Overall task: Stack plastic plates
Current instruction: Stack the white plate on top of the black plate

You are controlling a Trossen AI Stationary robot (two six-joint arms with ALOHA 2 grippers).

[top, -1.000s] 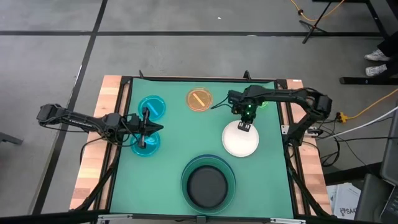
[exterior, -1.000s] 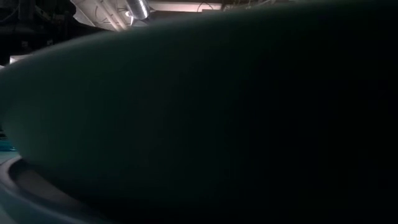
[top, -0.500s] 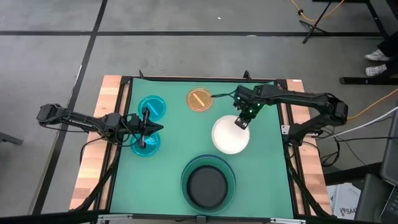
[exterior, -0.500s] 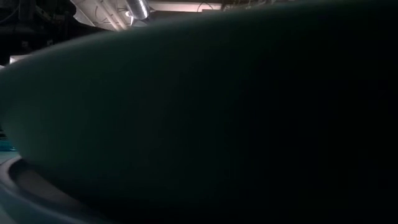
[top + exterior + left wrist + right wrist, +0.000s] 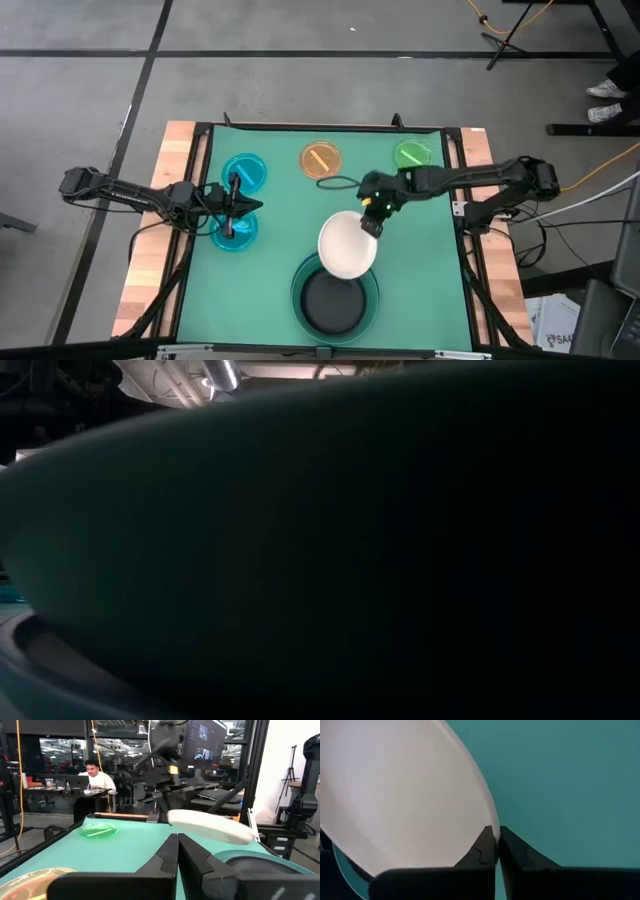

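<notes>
1. The white plate (image 5: 347, 245), round and plain, hung tilted over the black plate's (image 5: 333, 301) far rim, its edge pinched by the right end effector (image 5: 371, 226).
2. It had travelled from beside the light green plate (image 5: 411, 155).

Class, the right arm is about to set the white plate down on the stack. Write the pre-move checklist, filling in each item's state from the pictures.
1. Right end effector shut on the round white plastic plate at its rim: ok.
2. White plate centred over the black plastic plate: not ok, it only overlaps the stack's far edge.
3. Black plate seated inside the large dark green plastic plate: ok.
4. Left end effector away from the stack, over a translucent cyan plate: ok.
5. White plate level: not ok, tilted in the left wrist view.
</notes>
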